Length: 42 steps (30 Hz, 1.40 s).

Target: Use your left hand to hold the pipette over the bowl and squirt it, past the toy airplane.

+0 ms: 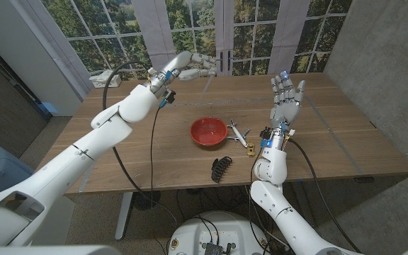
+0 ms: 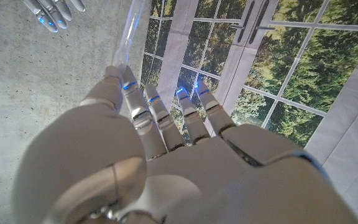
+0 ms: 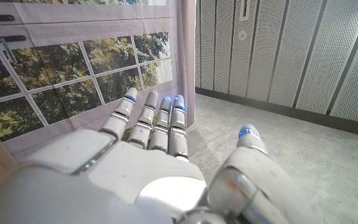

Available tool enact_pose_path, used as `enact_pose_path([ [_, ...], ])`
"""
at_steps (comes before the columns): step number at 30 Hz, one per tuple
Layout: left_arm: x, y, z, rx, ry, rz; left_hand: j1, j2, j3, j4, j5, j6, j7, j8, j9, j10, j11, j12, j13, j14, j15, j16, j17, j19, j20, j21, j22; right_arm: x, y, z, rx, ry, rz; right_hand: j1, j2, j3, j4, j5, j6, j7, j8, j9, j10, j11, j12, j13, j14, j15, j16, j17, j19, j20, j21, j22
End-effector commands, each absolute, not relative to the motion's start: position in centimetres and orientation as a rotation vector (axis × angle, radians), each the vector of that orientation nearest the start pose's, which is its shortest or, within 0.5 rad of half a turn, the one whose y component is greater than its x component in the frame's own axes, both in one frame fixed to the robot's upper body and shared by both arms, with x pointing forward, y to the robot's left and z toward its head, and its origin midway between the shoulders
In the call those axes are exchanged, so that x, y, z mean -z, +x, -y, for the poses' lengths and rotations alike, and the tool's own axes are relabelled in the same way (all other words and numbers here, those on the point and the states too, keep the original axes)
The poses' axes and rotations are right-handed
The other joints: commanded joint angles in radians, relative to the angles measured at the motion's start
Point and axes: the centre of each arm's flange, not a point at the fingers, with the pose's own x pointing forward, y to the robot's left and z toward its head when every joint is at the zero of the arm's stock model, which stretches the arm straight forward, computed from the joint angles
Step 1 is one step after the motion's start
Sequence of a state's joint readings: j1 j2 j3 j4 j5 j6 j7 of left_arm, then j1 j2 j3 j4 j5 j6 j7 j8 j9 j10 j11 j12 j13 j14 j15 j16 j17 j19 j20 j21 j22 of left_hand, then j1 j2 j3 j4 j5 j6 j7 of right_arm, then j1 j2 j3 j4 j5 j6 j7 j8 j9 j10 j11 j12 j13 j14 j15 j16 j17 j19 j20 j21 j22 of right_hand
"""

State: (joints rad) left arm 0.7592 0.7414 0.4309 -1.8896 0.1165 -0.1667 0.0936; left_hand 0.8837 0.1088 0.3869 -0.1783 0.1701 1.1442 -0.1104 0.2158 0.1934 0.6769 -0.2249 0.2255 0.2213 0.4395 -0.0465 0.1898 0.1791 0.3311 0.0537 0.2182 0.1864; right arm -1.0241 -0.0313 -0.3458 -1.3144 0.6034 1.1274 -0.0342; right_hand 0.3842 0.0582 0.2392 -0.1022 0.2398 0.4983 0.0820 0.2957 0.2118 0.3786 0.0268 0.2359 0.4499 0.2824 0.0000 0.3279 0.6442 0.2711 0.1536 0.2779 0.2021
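Observation:
My left hand is raised above the table's far edge, well behind the red bowl. In the left wrist view its thumb and index fingertips pinch a clear pipette that sticks out past them. The bowl stands at the middle of the wooden table. Just to the right of the bowl lies the small white toy airplane. My right hand is held up right of the airplane, palm upright, fingers spread and holding nothing; its fingertips also appear in the left wrist view.
A black hair claw clip lies near the front edge, below the bowl. A small brass-coloured object sits by my right wrist. Windows and a door stand behind the table, and a grey wall rises on the right.

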Motion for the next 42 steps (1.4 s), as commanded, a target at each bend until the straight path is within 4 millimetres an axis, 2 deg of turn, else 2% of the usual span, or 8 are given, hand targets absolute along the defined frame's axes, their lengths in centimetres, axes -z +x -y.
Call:
enact_pose_path([
  [1,-13.08,50.54,-18.03,0.143,0.914,1.127,0.029,0.014,0.010,0.001,0.005,0.007,0.016,0.018,0.025,-0.008,0.003,-0.003,0.001,-0.007,-0.159,0.001,0.002,0.001,-0.010,0.002,0.001,4.93,52.96,18.84,-0.075,0.627,1.266,-0.011,0.005,0.003,-0.005,-0.005,0.009,0.000,-0.001,0.001,0.006,0.003,-0.005,0.000,0.008,0.002,-0.004,0.000,-0.003,0.005,-0.001,0.003],
  [8,-13.00,50.17,-18.06,0.119,0.920,1.138,0.051,0.018,0.011,-0.001,0.006,0.010,0.023,0.030,0.047,-0.021,0.003,-0.008,-0.002,-0.017,-0.161,-0.003,0.002,0.008,-0.030,0.004,0.001,4.92,52.86,18.86,-0.077,0.626,1.269,-0.013,0.005,0.003,-0.007,-0.005,0.010,0.000,-0.002,0.002,0.005,0.002,-0.005,0.000,0.007,0.002,-0.005,0.000,-0.003,0.004,-0.001,0.003],
  [24,-12.94,50.11,-17.94,0.127,0.917,1.142,0.064,0.017,0.003,0.003,0.005,0.017,0.028,0.043,0.068,-0.024,0.003,-0.009,-0.005,-0.026,-0.157,-0.002,0.002,0.014,-0.041,0.006,0.002,4.86,52.75,18.89,-0.068,0.622,1.272,-0.018,0.007,0.004,-0.012,-0.006,0.011,0.000,-0.007,0.002,0.006,0.002,-0.005,0.000,0.008,0.000,-0.006,-0.001,-0.003,0.005,-0.001,0.003],
  [37,-13.01,50.70,-18.04,0.149,0.912,1.128,0.060,0.007,-0.011,0.007,0.001,0.018,0.030,0.042,0.071,-0.034,0.005,-0.012,-0.008,-0.022,-0.148,0.001,0.003,0.024,-0.030,0.009,0.002,4.90,52.84,18.80,-0.057,0.620,1.269,-0.021,0.008,0.005,-0.016,-0.006,0.012,0.000,-0.010,0.003,0.005,0.001,-0.005,-0.001,0.008,0.002,-0.007,-0.001,-0.003,0.005,-0.001,0.003],
  [42,-12.99,50.84,-18.10,0.150,0.916,1.128,0.049,0.005,-0.020,0.014,0.001,-0.004,0.043,0.027,0.067,-0.078,0.011,-0.025,-0.011,-0.023,-0.146,-0.001,0.002,0.022,-0.022,0.008,0.003,4.99,52.91,18.75,-0.054,0.621,1.266,-0.022,0.009,0.005,-0.017,-0.006,0.014,0.000,-0.010,0.003,0.005,0.003,-0.005,-0.001,0.008,0.002,-0.007,-0.001,-0.004,0.005,-0.002,0.003],
])
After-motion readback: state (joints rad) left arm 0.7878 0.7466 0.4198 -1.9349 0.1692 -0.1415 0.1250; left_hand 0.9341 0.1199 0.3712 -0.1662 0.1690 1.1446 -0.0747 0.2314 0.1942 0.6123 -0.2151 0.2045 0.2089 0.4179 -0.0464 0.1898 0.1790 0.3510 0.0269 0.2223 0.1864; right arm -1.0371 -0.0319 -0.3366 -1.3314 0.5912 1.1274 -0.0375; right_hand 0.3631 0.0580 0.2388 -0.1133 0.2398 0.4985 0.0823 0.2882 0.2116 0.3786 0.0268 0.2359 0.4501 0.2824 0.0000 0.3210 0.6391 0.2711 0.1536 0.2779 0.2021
